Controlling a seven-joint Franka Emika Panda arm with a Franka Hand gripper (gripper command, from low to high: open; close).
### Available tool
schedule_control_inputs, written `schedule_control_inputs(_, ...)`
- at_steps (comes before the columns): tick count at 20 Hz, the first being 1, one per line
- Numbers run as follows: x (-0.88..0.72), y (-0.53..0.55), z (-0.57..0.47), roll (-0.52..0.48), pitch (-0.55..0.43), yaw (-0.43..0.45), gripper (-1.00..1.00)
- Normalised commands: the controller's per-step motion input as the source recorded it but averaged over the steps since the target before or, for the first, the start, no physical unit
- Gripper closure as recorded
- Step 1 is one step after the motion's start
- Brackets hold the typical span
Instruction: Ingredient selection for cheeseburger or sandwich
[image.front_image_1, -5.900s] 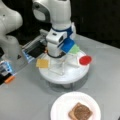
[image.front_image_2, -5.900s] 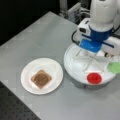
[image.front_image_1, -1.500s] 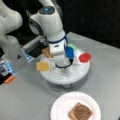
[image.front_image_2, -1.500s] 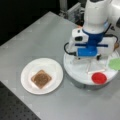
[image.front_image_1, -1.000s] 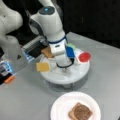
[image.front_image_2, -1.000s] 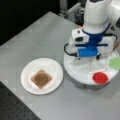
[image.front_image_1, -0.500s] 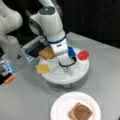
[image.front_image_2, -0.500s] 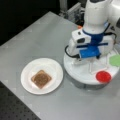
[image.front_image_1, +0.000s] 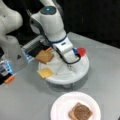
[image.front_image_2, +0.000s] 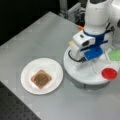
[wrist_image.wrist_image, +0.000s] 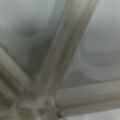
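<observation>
My gripper (image.front_image_1: 72, 63) is low over the middle of the white divided tray (image.front_image_1: 75, 75), its fingertips hidden behind the hand; in a front view the gripper (image.front_image_2: 80, 63) sits by the tray's ribs. On the tray lie a tan toast square (image.front_image_1: 44, 56), a yellow-orange cheese square (image.front_image_1: 45, 72), a red disc (image.front_image_1: 81, 51) and a green leaf piece (image.front_image_2: 115, 54). Another toast square with a dark brown patty (image.front_image_1: 80, 111) on it rests on the white plate (image.front_image_1: 60, 107). The wrist view shows only the tray's ribs (wrist_image.wrist_image: 65, 57) from very close.
The tray stands on a raised round base on the grey table (image.front_image_2: 37, 35). A grey box (image.front_image_1: 15, 56) with blue lights and a small orange piece (image.front_image_1: 9, 79) sit at a front view's left. A dark perforated edge (image.front_image_2: 15, 110) lies at a front view's bottom left.
The hand has come down and shifted slightly over the tray's middle. The food pieces on the tray have moved round as it turned; those on the plate have stayed where they were.
</observation>
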Motion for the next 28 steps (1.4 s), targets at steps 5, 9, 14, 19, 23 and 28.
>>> schedule_control_inputs(5,0.25,0.08,-0.45,0.045,0.429,0.421,-1.00)
schedule_control_inputs(9,0.35,0.14,-0.41,0.029,0.461,0.445,-1.00)
schedule_control_inputs(14,0.41,0.15,-0.43,0.045,0.470,0.361,-1.00)
schedule_control_inputs(19,0.41,0.14,-0.42,0.038,0.469,0.288,-1.00)
schedule_control_inputs(23,0.39,0.14,-0.38,0.046,0.485,0.224,-1.00)
schedule_control_inputs(28,0.35,0.16,-0.24,0.045,0.507,0.163,-1.00)
